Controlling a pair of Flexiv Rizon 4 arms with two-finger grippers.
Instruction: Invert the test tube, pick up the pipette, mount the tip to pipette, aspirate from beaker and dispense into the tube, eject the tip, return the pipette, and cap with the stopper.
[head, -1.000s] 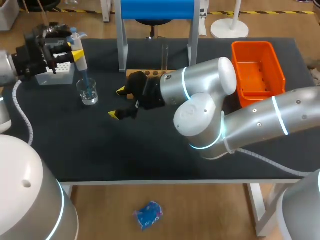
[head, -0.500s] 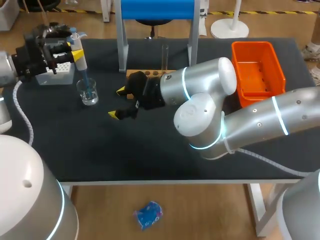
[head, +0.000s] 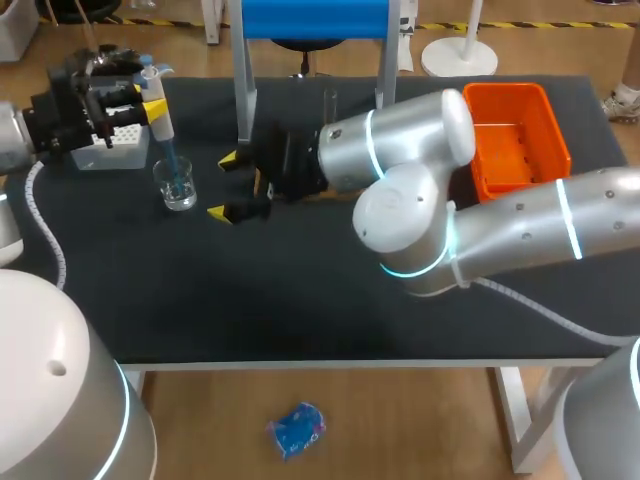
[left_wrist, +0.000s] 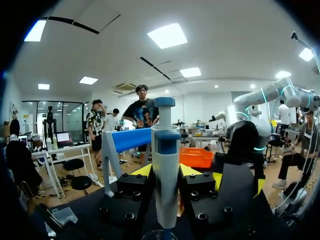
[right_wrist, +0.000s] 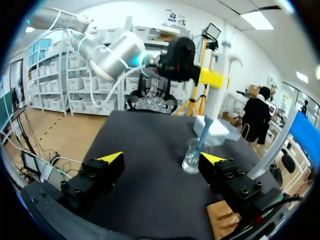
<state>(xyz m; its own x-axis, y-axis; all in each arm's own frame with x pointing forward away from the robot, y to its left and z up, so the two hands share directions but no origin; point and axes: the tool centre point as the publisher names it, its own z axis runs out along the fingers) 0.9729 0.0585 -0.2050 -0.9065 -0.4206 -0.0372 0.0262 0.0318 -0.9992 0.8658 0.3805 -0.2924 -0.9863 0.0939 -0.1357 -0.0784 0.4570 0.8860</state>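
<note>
Pipette (head: 158, 110) sat clamped in your left claw (head: 148, 100), tip (head: 172, 165) down in beaker (head: 177, 185), seemingly submerged. Your right claw (head: 223, 185) gaped wide, empty, near beaker; drifting closer could topple it, bending tip.

- Table (head: 250, 300): flat black top, seen from above.
- Beaker (head: 179, 187): clear glass, upright, at 10 o'clock from the table's middle.
- Tip box (head: 118, 148): pale, near the 10 o'clock corner, just beyond the beaker.
- Bin (head: 508, 90): orange plastic, open-topped, at 2 o'clock near the far edge.
- Stand (head: 242, 95): two pale legs bearing a blue crossbar, at 12 o'clock.
- Wooden rack (right_wrist: 220, 216): at 12 o'clock just inside the stand, mostly hidden in the head view.
</note>
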